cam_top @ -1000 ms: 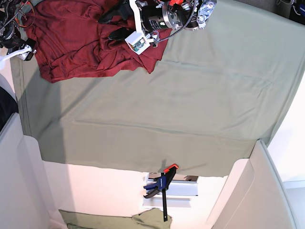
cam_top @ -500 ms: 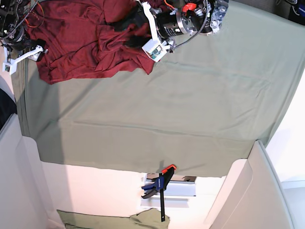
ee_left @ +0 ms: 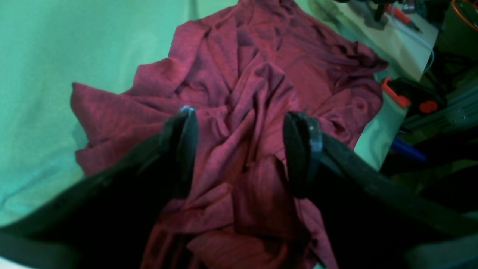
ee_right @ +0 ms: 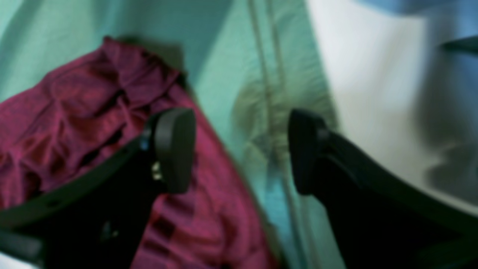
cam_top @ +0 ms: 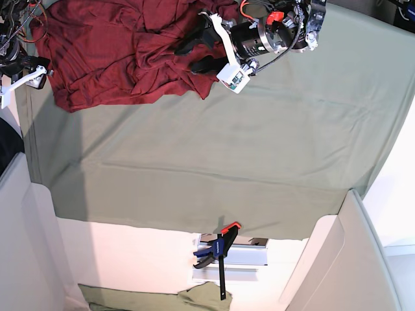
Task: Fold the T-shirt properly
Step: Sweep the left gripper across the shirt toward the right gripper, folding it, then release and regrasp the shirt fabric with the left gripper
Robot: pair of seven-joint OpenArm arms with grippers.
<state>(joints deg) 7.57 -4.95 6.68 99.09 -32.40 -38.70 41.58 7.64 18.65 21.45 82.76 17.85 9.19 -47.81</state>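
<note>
Left claw (cam_top: 189,55) shifted right, over T-shirt (cam_top: 110,52)

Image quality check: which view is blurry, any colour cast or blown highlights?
Right wrist view: soft all over, maroon T-shirt and right claw smeared, cloth sheet tinted teal. Left wrist view: sharper, same green cast, left claw dark and underexposed. Base view: in focus, truer olive, white surfaces near the clamp blown out.

T-shirt (cam_top: 110,55): dark red, thin knit, plain, short-sleeved. Lies crumpled and unfolded in a loose heap at one corner of the worktop, fabric bunched into many ridges and creases across the middle. One edge runs close to the worktop's side. Not yet folded.
</note>
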